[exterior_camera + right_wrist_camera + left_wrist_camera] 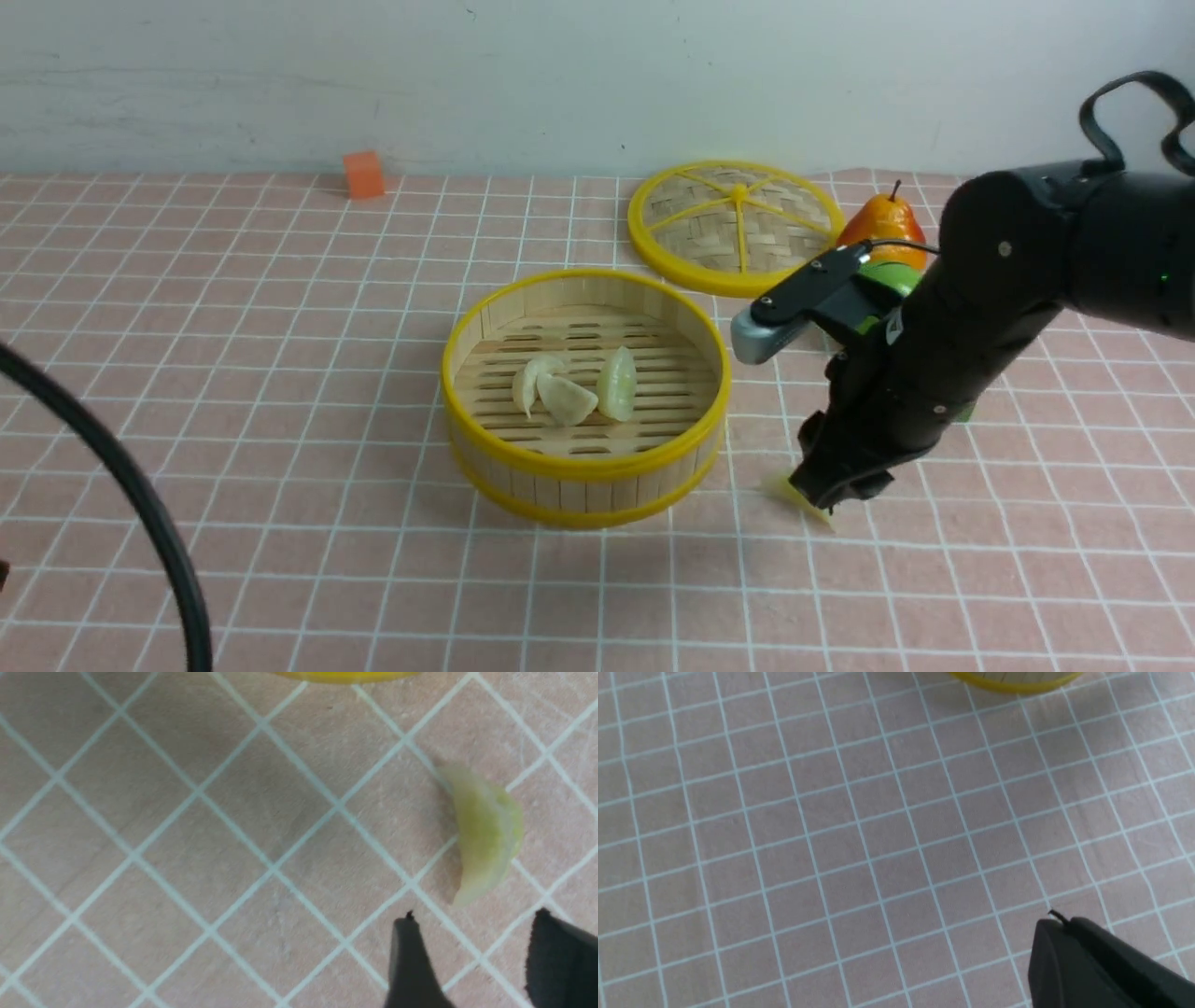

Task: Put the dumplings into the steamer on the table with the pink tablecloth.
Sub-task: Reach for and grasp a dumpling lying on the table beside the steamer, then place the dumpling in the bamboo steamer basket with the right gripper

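Lying just beside the open right gripper [472,912]: one dumpling [488,835].

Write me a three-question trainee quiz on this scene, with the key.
1. How many dumplings lie inside the steamer?

2. True or false: the right gripper is closed around the dumpling on the pink tablecloth.

3. Multiple choice: where is the woven lid?
A) On top of the steamer
B) Beyond the steamer, off to its right
C) Under the orange block

Key: 1. Three; 2. False, its fingers stand apart with nothing between them; 3. B
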